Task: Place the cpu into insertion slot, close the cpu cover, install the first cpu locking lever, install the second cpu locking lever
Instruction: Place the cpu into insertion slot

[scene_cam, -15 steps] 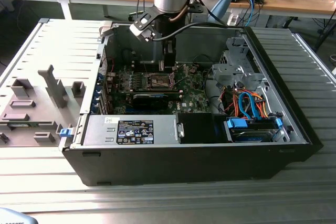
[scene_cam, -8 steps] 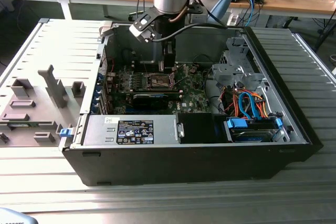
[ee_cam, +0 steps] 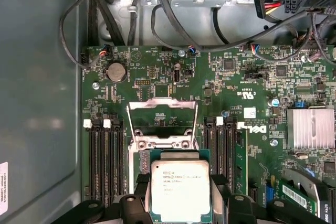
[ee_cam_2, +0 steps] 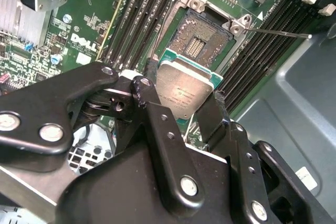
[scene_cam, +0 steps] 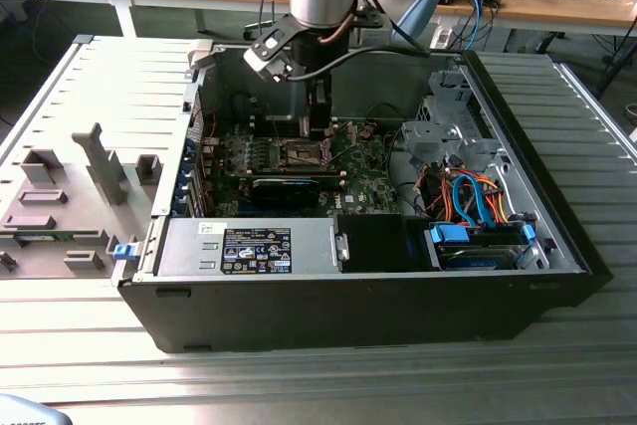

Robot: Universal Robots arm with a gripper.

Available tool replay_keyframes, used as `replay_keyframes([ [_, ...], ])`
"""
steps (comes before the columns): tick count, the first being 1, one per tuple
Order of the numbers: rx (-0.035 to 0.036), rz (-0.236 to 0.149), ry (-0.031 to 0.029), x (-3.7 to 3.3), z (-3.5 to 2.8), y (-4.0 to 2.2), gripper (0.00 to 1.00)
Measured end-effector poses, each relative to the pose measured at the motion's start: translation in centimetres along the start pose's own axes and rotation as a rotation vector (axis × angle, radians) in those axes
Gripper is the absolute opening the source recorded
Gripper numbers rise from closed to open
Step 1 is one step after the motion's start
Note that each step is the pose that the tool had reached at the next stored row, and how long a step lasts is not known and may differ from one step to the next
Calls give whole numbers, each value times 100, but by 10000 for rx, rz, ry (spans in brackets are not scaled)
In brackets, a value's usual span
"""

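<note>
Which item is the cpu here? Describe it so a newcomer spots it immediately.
Inside the open computer case, find the green motherboard. Close to its insertion slot, the gripper pinches the cpu by two edges. It is the flat square with a dull silver top, unlike the dark slot.

The end effector (ee_cam_2: 181,100) clamps the cpu (ee_cam_2: 184,87) by two opposite edges between its black fingers (ee_cam_2: 148,95), metal top facing the camera. Just beyond lies the open insertion slot (ee_cam_2: 202,43) in the green motherboard (ee_cam_2: 79,40), flanked by black memory slots (ee_cam_2: 142,9). The chip seems to hang clear of it.
</note>
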State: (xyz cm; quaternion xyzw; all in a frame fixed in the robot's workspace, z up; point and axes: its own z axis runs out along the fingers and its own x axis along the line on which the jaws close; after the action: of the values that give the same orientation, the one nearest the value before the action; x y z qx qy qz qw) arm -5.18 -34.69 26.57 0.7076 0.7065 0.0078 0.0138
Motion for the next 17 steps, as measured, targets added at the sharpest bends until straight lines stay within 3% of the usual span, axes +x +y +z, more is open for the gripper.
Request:
replay_keyframes([
  [8, 0, -1, -36, 5, 33, -11, 55],
  [12, 0, -6, -142, 6, 53, -16, 55],
  [17, 0, -4, -145, 6, 72, -22, 55],
])
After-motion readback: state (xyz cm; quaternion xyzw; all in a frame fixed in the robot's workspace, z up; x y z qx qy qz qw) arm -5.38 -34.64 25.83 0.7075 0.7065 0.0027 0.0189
